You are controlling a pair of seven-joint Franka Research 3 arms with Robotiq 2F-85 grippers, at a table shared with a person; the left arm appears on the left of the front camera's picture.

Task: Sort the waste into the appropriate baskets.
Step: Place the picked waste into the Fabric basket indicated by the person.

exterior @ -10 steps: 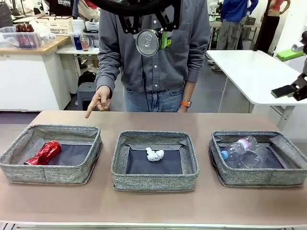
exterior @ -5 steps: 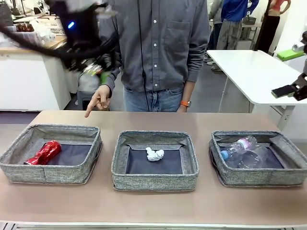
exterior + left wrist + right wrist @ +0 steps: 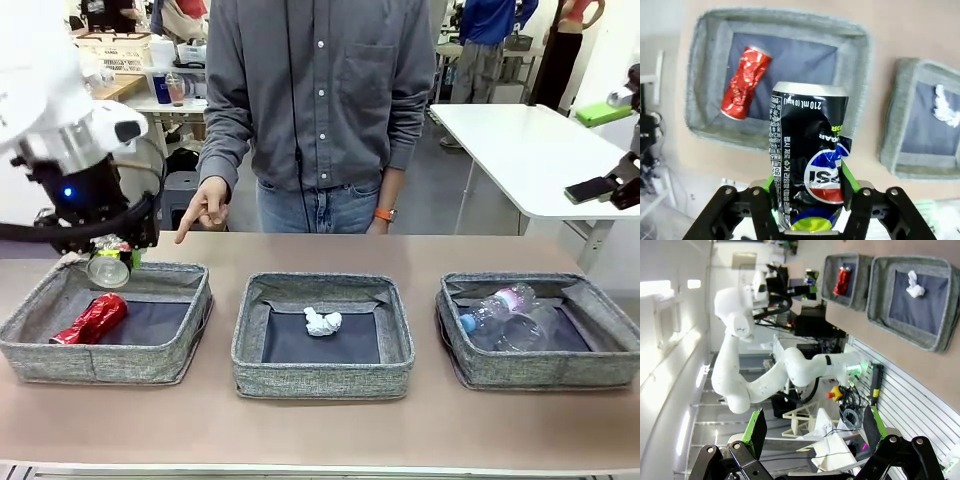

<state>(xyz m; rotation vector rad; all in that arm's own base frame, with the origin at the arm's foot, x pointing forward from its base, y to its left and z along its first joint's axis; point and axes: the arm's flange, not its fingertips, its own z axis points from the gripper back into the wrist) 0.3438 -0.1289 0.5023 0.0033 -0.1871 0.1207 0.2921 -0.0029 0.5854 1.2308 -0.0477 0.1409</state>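
My left gripper [image 3: 111, 258] is shut on a dented dark blue-black can [image 3: 107, 270], held just above the back left of the left basket [image 3: 100, 365]. The left wrist view looks down past that can [image 3: 809, 175] at a crushed red can [image 3: 745, 82] lying on the basket's floor [image 3: 800, 60]. In the front view the red can [image 3: 92, 318] lies at the basket's left. A white paper ball [image 3: 322, 322] sits in the middle basket [image 3: 320, 380]. Clear plastic bottles [image 3: 505, 315] lie in the right basket [image 3: 540, 372]. My right gripper [image 3: 815, 437] stands open, high and off to the side.
A person stands at the far side, one hand [image 3: 205, 210] pointing down near the left basket's far corner. The brown table [image 3: 320, 430] has bare room in front of the baskets. A white side table [image 3: 520, 150] stands at the back right.
My left arm has swung from high over the middle to the left and down, carrying the dark can to just above the left basket. The person's hand stays put.
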